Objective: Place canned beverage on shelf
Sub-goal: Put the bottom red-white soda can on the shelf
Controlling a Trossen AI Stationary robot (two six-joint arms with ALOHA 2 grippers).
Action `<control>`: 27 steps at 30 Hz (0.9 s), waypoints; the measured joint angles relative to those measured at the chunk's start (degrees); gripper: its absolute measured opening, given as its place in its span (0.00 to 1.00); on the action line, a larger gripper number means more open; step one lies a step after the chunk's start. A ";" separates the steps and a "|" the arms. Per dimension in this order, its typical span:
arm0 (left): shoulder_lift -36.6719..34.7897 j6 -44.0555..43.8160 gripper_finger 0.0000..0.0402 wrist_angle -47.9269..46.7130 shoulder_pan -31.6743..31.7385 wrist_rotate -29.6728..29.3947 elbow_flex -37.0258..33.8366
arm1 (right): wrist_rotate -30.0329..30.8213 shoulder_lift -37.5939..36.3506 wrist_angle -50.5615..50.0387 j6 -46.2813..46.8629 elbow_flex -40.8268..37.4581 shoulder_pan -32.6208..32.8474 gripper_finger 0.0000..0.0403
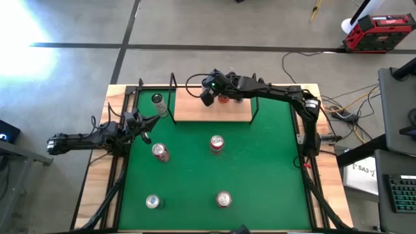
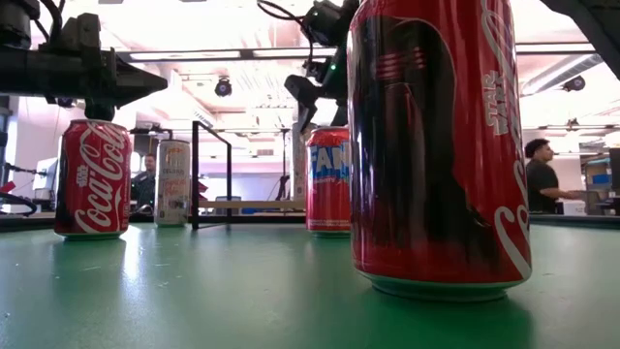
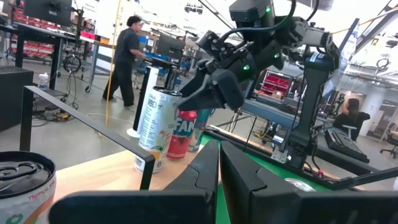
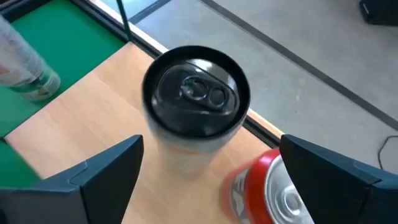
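Directly beneath the right tool [image 4: 205, 177], whose fingers stand spread and released, a tall pale black-topped can [image 4: 196, 106] stands upright on the light wooden shelf [image 4: 93, 130], a red can [image 4: 267, 186] just beside it at four o'clock.

Red Coca-Cola can [image 2: 92, 179] with white script, green mat [image 1: 214, 175], light wood shelf [image 1: 195, 112].

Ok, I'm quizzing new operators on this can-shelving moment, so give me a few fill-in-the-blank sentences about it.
1. The right gripper hangs with its fingers ___ on either side of the black-topped can.
2. That can stands on the wooden ___.
3. Beside it stands a ___ can.
4. The left gripper waits at the edge of the ___ mat.

Missing words: open; shelf; red; green.
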 joint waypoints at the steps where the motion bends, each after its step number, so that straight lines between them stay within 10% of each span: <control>1: 0.00 -0.02 0.00 -0.02 0.00 -0.02 -0.02 | -0.66 -0.21 -0.23 -0.02 0.02 0.15 0.91; 14: 0.00 -0.01 0.00 0.00 0.01 -0.01 -0.02 | -6.67 -6.05 -19.96 1.53 0.04 6.75 0.91; 27: 0.00 0.00 0.00 0.00 0.02 -0.02 -0.02 | -2.45 -11.65 -40.56 30.97 -0.60 23.31 0.91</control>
